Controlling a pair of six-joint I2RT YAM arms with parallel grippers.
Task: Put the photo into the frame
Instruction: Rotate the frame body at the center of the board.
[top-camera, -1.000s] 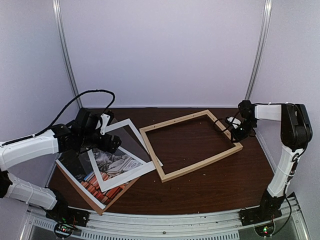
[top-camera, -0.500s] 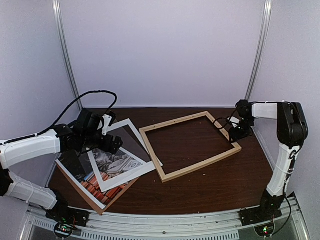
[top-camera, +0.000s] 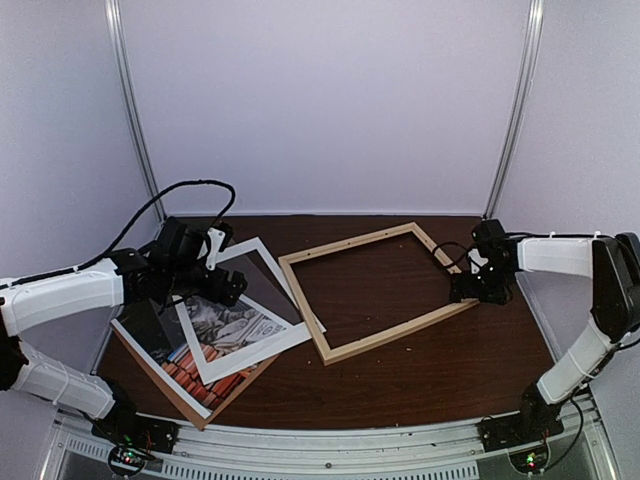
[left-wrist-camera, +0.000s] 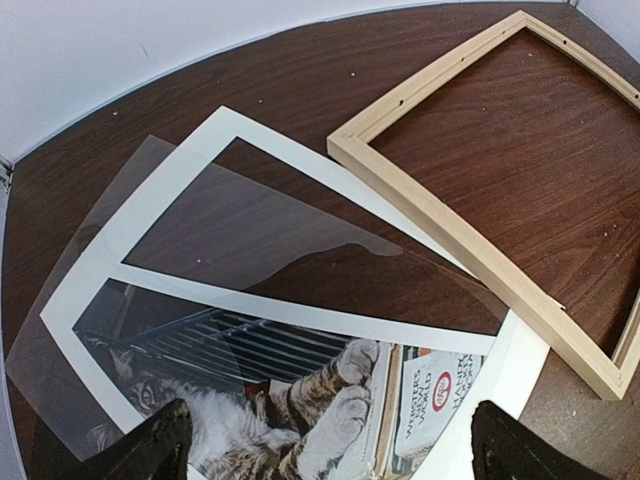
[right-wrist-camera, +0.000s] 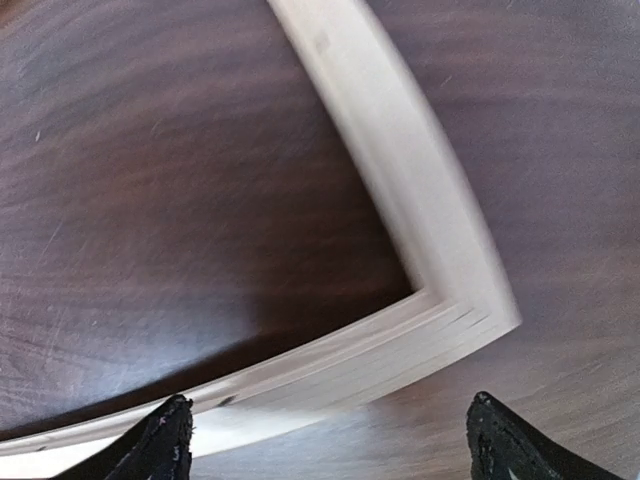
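Spread wide and empty, the right gripper (top-camera: 472, 290) is pictured over the 3 o'clock corner of the vacant light-wood rectangular frame (top-camera: 392, 336), while the left gripper (top-camera: 222, 286), equally wide, is held above the rectangular tabby-cat paper photo (top-camera: 228, 323), not yet inserted, at the frame's 9 o'clock.

**Lighting and picture quality, three views**

Top view: bright, even, diffuse light from above. The white walls (top-camera: 320, 100) carry a lilac cast. Shadows are soft and detail is slightly coarse.

Left wrist: sharp, though straight edges bow toward the borders. A pale sheen lies on the clear sheet (left-wrist-camera: 250, 230) over the photo (left-wrist-camera: 330, 400).

Right wrist: the frame (right-wrist-camera: 400, 180) and table (right-wrist-camera: 150, 150) are smeared with blur. A dark shadow lies inside the frame corner.
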